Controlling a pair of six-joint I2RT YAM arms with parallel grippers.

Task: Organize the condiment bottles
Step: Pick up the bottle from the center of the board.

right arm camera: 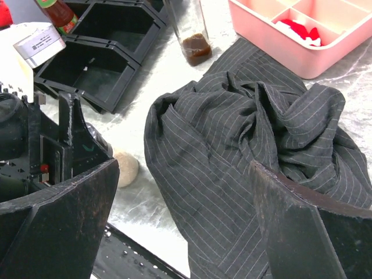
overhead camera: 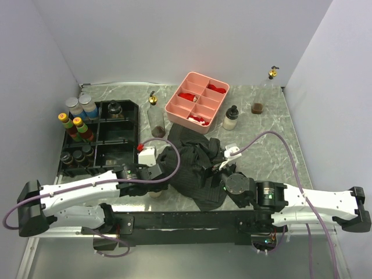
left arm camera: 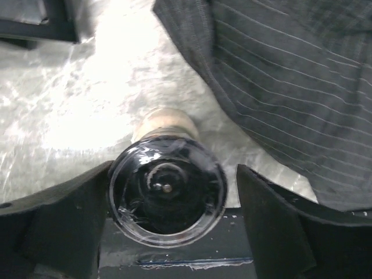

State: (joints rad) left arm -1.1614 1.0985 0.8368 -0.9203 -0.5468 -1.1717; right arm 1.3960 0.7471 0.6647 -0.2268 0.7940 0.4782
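A small bottle (left arm camera: 167,192) with a black cap under a clear cover and a beige body stands between the fingers of my left gripper (left arm camera: 174,224). The left finger (left arm camera: 70,226) is against it; a gap remains at the right finger, so the jaws are open. From above, that gripper (overhead camera: 154,177) is at the near centre-left, over the bottle's beige base (overhead camera: 154,194). My right gripper (right arm camera: 186,232) hangs open over a dark striped cloth (right arm camera: 244,133). Several condiment bottles (overhead camera: 78,125) stand in the black divided tray (overhead camera: 119,139).
A pink divided tray (overhead camera: 197,102) with red pieces sits at the back centre. Loose on the table are a gold-capped bottle (overhead camera: 153,113), a black-capped bottle (overhead camera: 231,118), and a bottle in the far right corner (overhead camera: 271,74). The cloth (overhead camera: 195,165) covers the middle.
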